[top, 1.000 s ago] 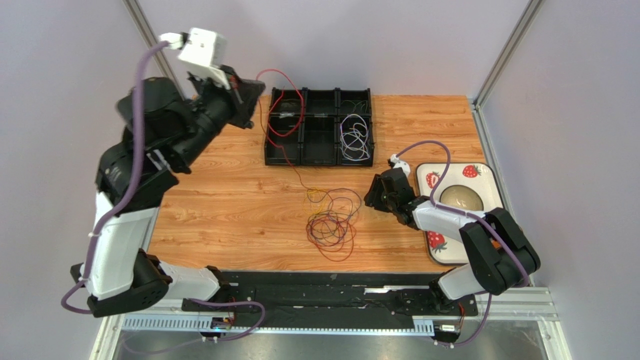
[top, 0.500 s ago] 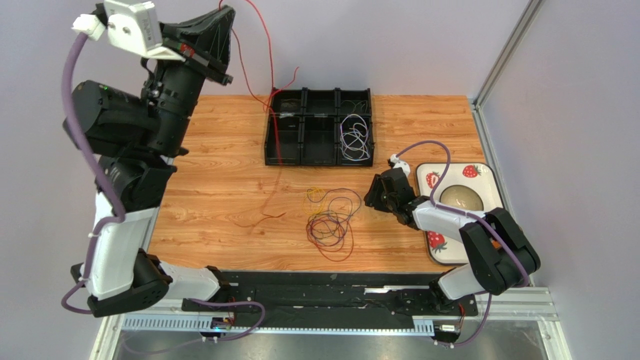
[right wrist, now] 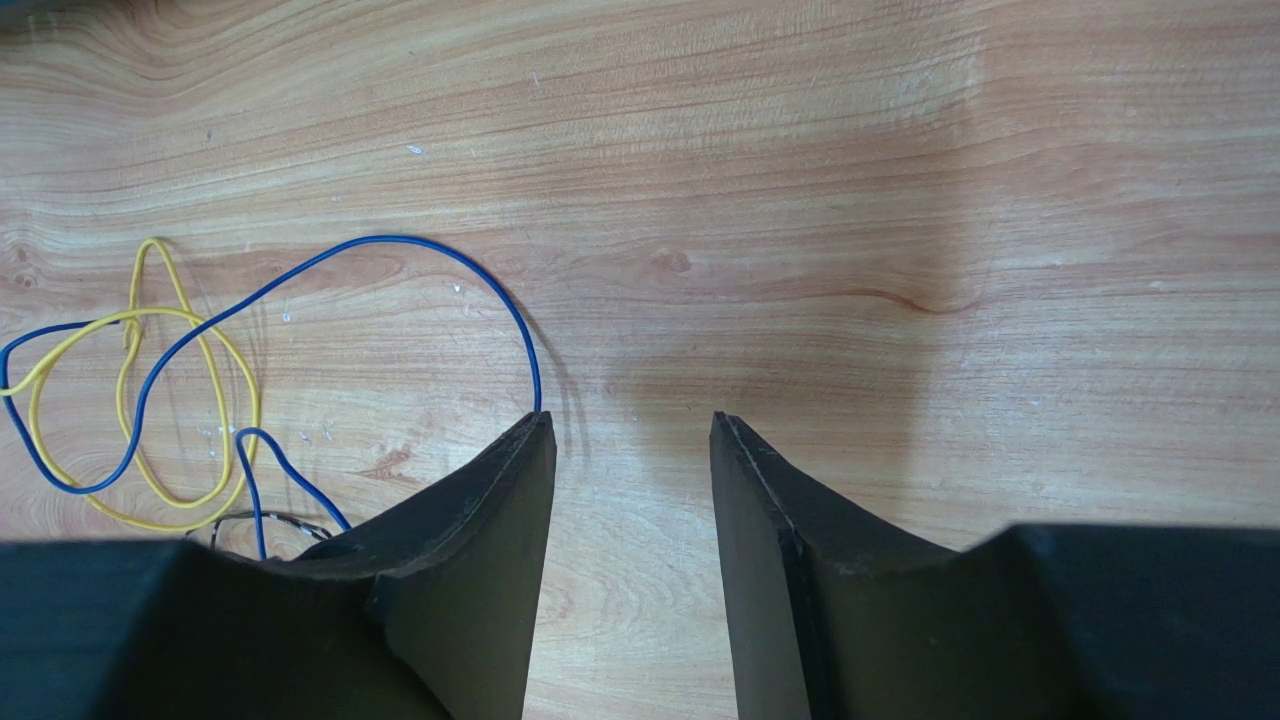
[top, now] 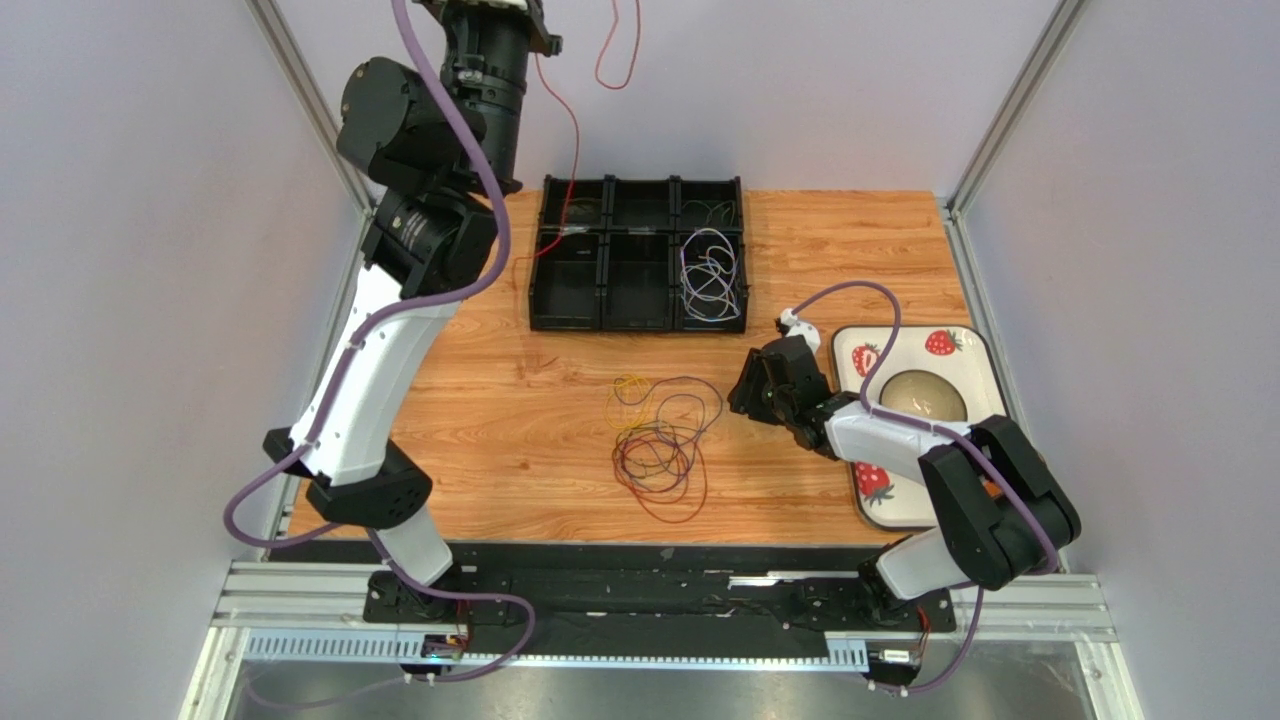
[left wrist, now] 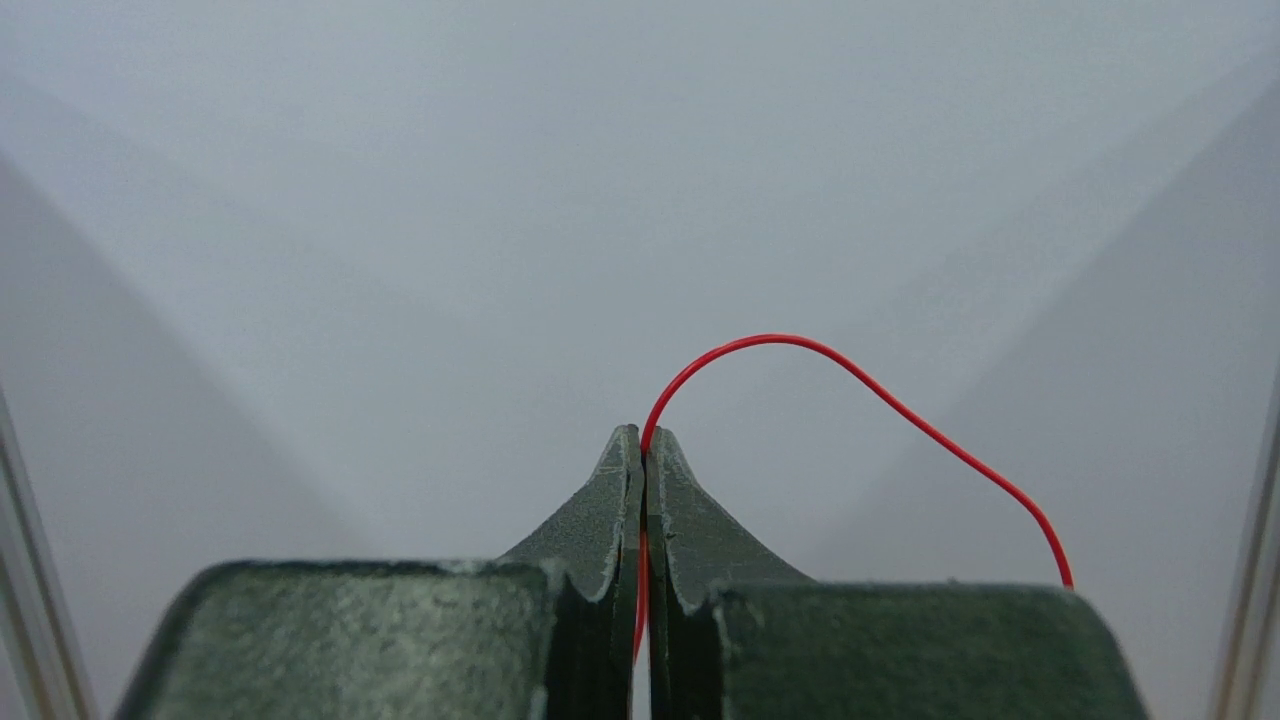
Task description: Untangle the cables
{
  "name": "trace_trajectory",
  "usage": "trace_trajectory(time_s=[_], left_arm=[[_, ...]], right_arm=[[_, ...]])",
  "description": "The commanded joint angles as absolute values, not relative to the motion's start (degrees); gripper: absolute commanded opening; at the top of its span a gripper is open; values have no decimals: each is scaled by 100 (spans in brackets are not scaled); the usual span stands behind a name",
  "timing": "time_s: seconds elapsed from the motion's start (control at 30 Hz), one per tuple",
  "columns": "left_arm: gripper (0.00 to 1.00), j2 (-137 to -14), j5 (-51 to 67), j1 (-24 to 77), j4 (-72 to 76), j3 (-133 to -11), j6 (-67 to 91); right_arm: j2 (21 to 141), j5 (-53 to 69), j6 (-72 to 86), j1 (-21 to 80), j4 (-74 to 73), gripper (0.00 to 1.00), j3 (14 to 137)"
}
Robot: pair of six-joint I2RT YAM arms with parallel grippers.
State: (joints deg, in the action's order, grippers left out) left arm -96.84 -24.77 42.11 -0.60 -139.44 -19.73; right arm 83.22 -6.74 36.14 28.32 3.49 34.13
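From the left wrist, the left pincer [left wrist: 643,443] is pressed shut on the red cable [left wrist: 781,342], which rises out of the fingertips, arches over to the right and drops behind the right finger, with only a plain grey wall [left wrist: 451,180] beyond. From the right wrist, the right pincer [right wrist: 628,428] hangs low over the wooden table [right wrist: 932,225] with its jaws apart and nothing between them. A blue cable [right wrist: 376,245] curves in from the left and ends out of sight behind the left fingertip. Farther left it crosses a looped yellow cable [right wrist: 144,323]. From above, the left arm [top: 383,345] reaches high over the far left corner. The red cable trails from its top end down to the left compartment of a black tray [top: 639,186] at the far side of the table. White cables [top: 709,279] lie coiled in the tray's right compartment. A tangle [top: 661,447] of dark and yellow loops lies on the table nearer than the tray, about the middle. The right pincer sits just to its right. The right arm [top: 984,503] stretches over a strawberry-patterned plate [top: 872,485] at the right edge.
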Motion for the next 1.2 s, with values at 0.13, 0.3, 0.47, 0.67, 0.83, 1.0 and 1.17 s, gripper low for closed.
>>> trace_trajectory(time_s=[0.13, 0.3, 0.47, 0.67, 0.83, 1.0, 1.17], left_arm=[[0, -9993, -2172, 3859, 1519, -14502, -1907], [0, -10248, -2127, 3683, 2081, -14678, -1767], [0, -10546, -1881, 3455, 2505, -14713, -1495], [0, -10907, -1547, 3182, 2786, -14835, -880], [0, -11153, -1459, 3077, 2935, -15003, -572], [0, -11250, -1327, 3076, 3014, -15029, -299], [0, -11294, -1134, 3076, 3094, -15082, -255]], right_arm=[[8376, -677, 3568, 2812, 501, 46, 3595], [8385, -685, 3560, 2812, 501, 46, 3612], [8402, -668, 3551, 2813, 492, 46, 3621], [8420, -659, 3551, 2812, 518, 46, 3621], [8446, -659, 3551, 2821, 527, 46, 3630], [8464, -668, 3551, 2821, 545, 45, 3630], [8464, -668, 3551, 2821, 536, 45, 3639]])
